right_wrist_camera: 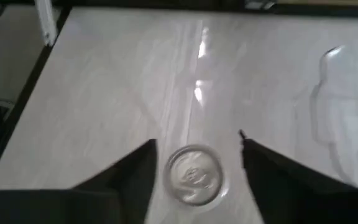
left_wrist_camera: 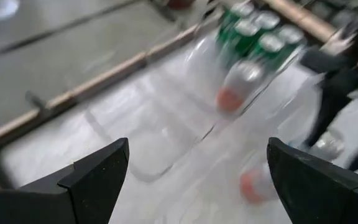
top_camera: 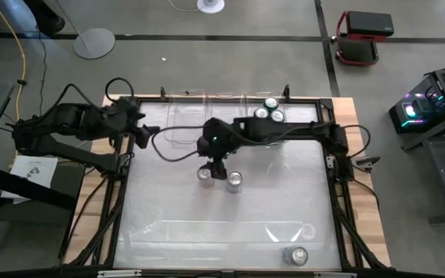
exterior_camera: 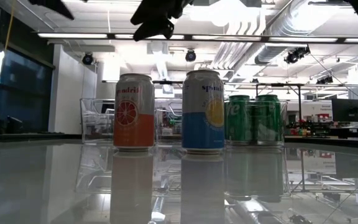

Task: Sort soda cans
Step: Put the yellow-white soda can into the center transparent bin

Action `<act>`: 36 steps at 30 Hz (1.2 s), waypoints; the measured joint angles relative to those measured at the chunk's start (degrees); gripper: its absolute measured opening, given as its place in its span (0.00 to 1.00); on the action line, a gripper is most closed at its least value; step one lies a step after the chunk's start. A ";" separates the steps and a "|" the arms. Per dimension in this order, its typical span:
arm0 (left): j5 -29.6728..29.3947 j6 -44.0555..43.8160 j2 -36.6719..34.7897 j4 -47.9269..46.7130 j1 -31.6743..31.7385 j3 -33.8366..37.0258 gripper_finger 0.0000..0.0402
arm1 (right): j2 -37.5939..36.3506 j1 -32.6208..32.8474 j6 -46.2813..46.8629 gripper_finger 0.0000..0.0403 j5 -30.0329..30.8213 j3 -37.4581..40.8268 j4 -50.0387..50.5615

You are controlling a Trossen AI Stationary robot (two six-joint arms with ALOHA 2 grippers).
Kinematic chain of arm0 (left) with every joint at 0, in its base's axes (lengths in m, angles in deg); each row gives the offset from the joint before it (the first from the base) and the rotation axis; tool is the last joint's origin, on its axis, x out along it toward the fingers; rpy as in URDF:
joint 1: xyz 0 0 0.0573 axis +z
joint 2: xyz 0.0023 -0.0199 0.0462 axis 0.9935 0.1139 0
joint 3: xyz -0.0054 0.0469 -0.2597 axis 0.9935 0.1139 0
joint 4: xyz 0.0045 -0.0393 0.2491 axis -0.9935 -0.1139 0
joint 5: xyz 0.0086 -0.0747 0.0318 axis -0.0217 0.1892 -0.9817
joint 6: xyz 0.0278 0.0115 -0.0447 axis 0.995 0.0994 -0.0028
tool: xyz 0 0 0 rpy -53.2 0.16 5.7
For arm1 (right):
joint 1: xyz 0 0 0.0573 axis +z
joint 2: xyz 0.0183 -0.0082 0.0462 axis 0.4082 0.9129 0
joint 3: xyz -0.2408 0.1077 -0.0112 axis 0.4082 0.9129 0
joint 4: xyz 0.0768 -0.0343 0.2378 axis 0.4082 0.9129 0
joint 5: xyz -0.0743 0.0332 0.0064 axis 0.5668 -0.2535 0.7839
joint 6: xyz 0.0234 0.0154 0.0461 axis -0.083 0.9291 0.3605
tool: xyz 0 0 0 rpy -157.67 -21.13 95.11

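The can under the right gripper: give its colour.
Orange and white can, clearest in the low view.

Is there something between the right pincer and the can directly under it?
Nothing visible. The right pincer hangs open above the can, one finger on each side of its silver top, with a blue-and-white can close beside it.

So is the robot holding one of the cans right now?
No, nothing is held. The right gripper hangs open above the silver top of an upright orange-and-white can, not touching it. The left gripper is open too, off at the table's side.
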 joint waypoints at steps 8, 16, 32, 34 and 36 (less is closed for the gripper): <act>0.01 -2.77 0.00 -9.92 0.00 0.00 0.89 | 4.80 2.80 6.37 0.86 4.04 -4.90 8.03; 1.72 12.28 0.00 -9.97 0.00 0.00 0.89 | 9.63 3.54 14.34 0.88 11.74 -4.94 6.28; 2.87 23.36 -1.14 -7.99 0.00 0.04 0.89 | 14.29 6.47 16.21 0.87 20.29 -4.94 6.36; 2.85 24.03 -1.21 -7.45 0.02 0.04 0.89 | 14.68 6.41 16.11 0.85 19.91 -4.94 6.35; 2.86 24.37 -1.51 -6.72 0.04 0.04 0.89 | 14.93 6.41 16.11 0.82 20.00 -4.94 6.57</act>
